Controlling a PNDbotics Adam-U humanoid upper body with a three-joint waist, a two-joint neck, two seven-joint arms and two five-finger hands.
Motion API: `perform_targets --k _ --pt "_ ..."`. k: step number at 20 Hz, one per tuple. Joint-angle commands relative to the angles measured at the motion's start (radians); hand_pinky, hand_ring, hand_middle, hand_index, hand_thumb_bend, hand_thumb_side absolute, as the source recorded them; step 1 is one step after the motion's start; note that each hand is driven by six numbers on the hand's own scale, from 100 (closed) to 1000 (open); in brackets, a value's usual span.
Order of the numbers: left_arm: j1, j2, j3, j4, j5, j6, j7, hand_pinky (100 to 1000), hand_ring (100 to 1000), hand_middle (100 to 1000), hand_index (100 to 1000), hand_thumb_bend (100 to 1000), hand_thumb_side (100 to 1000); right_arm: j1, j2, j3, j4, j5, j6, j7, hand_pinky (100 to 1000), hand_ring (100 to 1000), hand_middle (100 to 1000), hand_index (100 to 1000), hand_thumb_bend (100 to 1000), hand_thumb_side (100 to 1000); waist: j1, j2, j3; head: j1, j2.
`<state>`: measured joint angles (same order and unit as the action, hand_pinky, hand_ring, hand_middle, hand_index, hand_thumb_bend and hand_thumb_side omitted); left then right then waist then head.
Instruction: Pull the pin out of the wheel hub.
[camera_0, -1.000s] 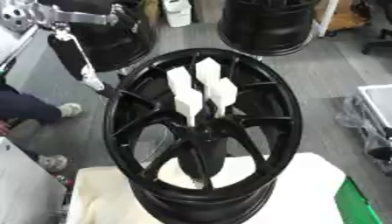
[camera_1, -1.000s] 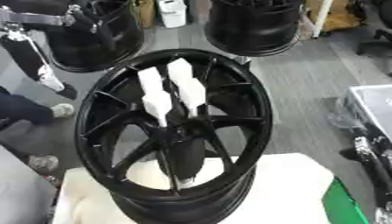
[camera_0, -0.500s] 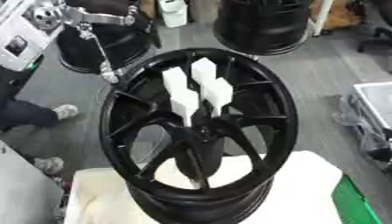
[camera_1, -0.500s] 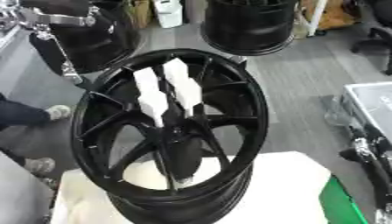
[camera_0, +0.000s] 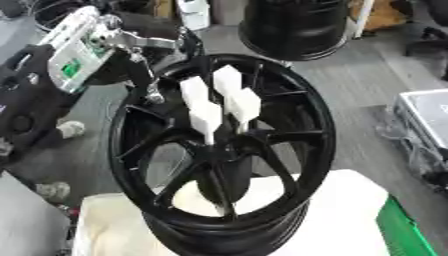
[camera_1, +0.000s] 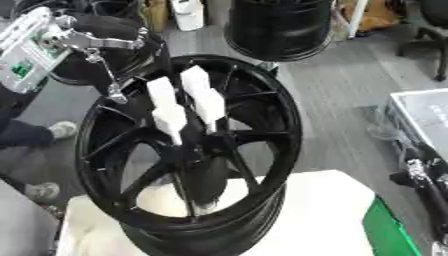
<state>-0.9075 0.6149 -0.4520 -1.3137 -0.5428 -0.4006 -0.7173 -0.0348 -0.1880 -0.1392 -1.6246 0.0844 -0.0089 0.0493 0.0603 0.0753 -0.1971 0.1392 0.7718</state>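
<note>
Four white block-headed pins stood clustered in the centre of a black wheel hub, their thin stems running down into the dark middle where the spokes met; two sat higher and farther back, two lower and nearer the camera, all close together and some touching. The hub rested tilted on a cream-white pad that covered the desk near the bottom of both views, its open face turned up toward the camera, and a green edge showed at the pad's lower right. The robot's left hand, black with silver parts, came in from the upper left and hung over the hub's upper-left rim, apart from the pins; one slim silver finger pointed down toward the rim, and the fingers held nothing, though whether they were spread or curled could not be told. A white panel with a green mark sat on the forearm behind it. The right hand showed at the right edge. Behind the hub, another black wheel stood on the grey floor, a white jug stood beside it, and a grey case lay at the right edge.
</note>
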Motion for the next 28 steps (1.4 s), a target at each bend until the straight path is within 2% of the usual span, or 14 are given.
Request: perform_targets --k 1,6,15,16,17,18,19,22,25,28 --pt "-0.027 0.001 0.004 0.016 -0.022 -0.192 -0.167 789 732 725 777 586 100 -0.009 -0.012 0.003 -0.012 -0.003 -0.002 0.005 673 568 878 972 100 741 -0.002 -0.009 -0.001 0.004 -0.002" --pt "-0.028 -0.016 0.004 0.035 -0.035 -0.206 -0.162 787 724 713 763 563 100 -0.012 -0.011 0.004 -0.012 -0.003 -0.002 0.007 673 568 879 972 100 741 -0.003 -0.005 -0.005 0.007 -0.003" --pt "-0.027 -0.026 0.007 0.055 -0.034 -0.211 -0.146 776 677 584 651 487 100 -0.015 -0.010 0.004 -0.012 -0.004 -0.003 0.008 673 568 879 972 100 742 -0.003 -0.002 -0.010 0.006 -0.006" --pt "-0.028 -0.026 0.009 0.055 -0.033 -0.211 -0.140 770 656 550 610 405 100 -0.015 -0.010 0.004 -0.012 -0.004 -0.003 0.008 673 568 879 973 100 743 -0.003 -0.002 -0.010 0.006 -0.006" --pt "-0.029 -0.026 0.012 0.055 -0.033 -0.212 -0.132 768 649 532 595 463 100 -0.015 -0.009 0.004 -0.012 -0.004 -0.003 0.009 673 568 879 973 100 743 -0.003 -0.002 -0.010 0.005 -0.007" --pt "-0.029 -0.025 0.013 0.054 -0.033 -0.212 -0.124 768 649 532 595 463 100 -0.015 -0.009 0.004 -0.012 -0.004 -0.003 0.009 673 568 879 973 100 743 -0.003 -0.002 -0.010 0.005 -0.007" --pt "-0.029 -0.024 0.013 0.055 -0.035 -0.213 -0.117 764 631 495 552 441 100 -0.015 -0.009 0.004 -0.012 -0.004 -0.003 0.009 673 568 879 973 100 743 -0.003 -0.002 -0.010 0.005 -0.007" --pt "-0.029 -0.020 0.019 0.056 -0.030 -0.211 -0.097 757 605 440 500 412 100 -0.015 -0.009 0.004 -0.013 -0.004 -0.003 0.009 673 568 879 973 100 743 -0.002 -0.002 -0.010 0.003 -0.009" --pt "-0.030 -0.014 0.026 0.058 -0.011 -0.202 -0.096 752 592 415 476 406 100 -0.015 -0.008 0.003 -0.013 -0.003 -0.002 0.010 674 568 879 973 100 743 -0.002 -0.003 -0.010 0.002 -0.010" --pt "-0.035 -0.002 0.035 0.057 0.022 -0.181 -0.133 752 595 412 472 405 100 -0.015 -0.008 0.003 -0.013 -0.003 -0.002 0.010 674 568 879 973 100 743 -0.001 -0.004 -0.009 0.003 -0.009"
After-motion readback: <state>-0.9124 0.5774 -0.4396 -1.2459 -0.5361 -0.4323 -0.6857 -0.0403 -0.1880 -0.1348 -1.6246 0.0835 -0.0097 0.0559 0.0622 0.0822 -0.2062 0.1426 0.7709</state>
